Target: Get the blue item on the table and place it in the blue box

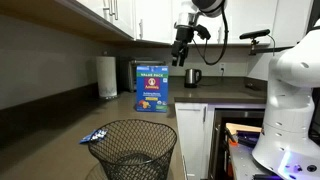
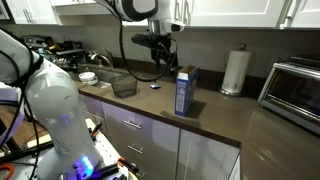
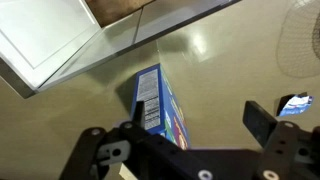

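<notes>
The blue item is a small flat blue packet (image 1: 95,136) with white markings. It lies on the dark counter beside the wire basket (image 1: 133,150). It also shows in an exterior view (image 2: 155,86) and at the right edge of the wrist view (image 3: 297,102). A tall blue food carton (image 1: 152,88) stands upright on the counter, seen too in an exterior view (image 2: 185,90) and in the wrist view (image 3: 158,105). My gripper (image 1: 181,52) hangs high above the counter near the carton, open and empty, in both exterior views (image 2: 162,55). In the wrist view its fingers (image 3: 200,118) are spread apart above the carton.
A paper towel roll (image 1: 107,76) stands by the back wall, also seen in an exterior view (image 2: 235,70). A kettle (image 1: 193,76) stands farther back. A toaster oven (image 2: 295,85) stands at one end of the counter. White cabinets hang overhead. The basket mesh (image 3: 300,40) shows in the wrist view.
</notes>
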